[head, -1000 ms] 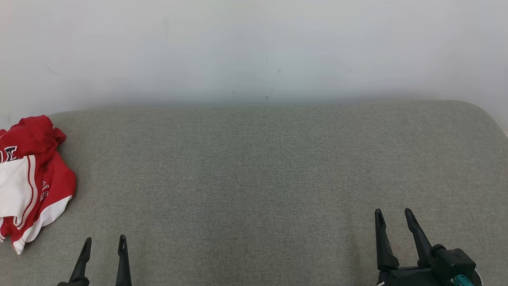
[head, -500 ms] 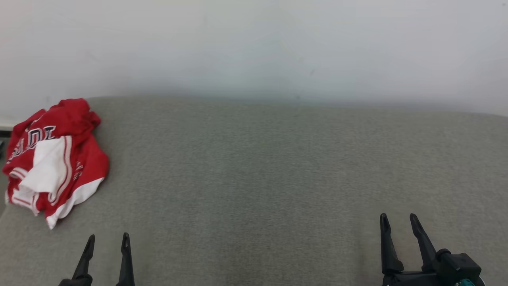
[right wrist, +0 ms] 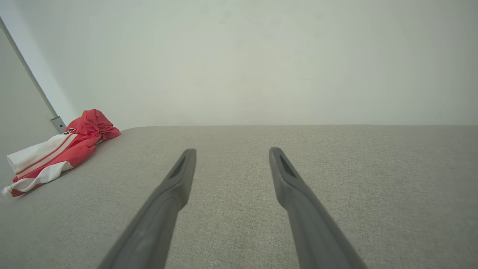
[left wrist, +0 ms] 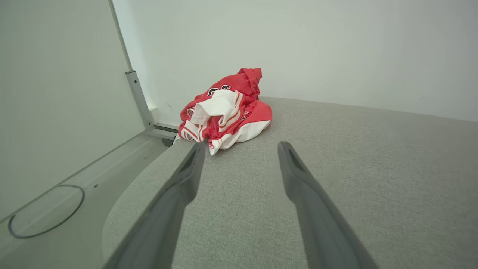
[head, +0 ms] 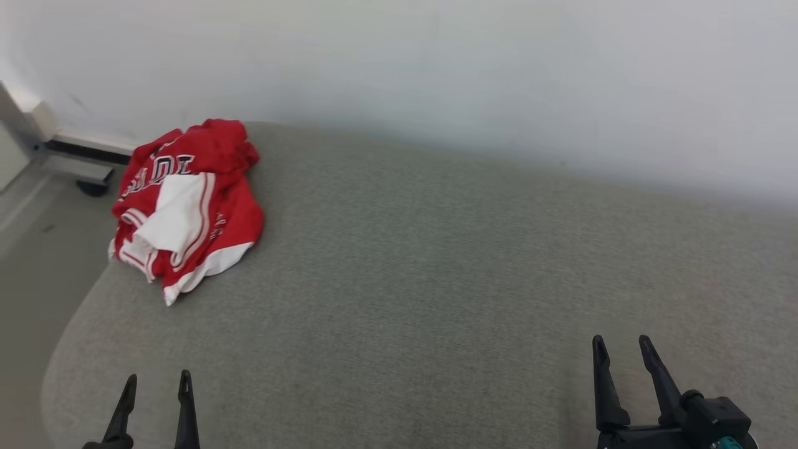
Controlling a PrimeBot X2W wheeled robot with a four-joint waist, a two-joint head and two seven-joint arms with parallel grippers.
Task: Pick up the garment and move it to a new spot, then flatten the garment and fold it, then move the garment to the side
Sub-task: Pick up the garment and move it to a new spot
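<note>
Grey woven-fabric worktop (head: 436, 280), rounded left edge dropping to floor (head: 31, 262), white wall (head: 436, 62) along far side. Wide open stretch centre and right. Crumpled red-and-white garment (head: 187, 206) heaped far left by the edge. Left end effector (head: 158, 375) and right end effector (head: 621, 340) sit near side, fingers apart, gripping nothing, well apart from garment.

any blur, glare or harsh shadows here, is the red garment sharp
Head view: flat even light, no glare, the crumpled red and white garment slightly soft with a faint shadow on the grey fabric surface; left wrist view: garment sharper, the left tool blurs near the bottom edge, the grey metal post leans, probably lens distortion; right wrist view: right tool likewise blurred close up.
</note>
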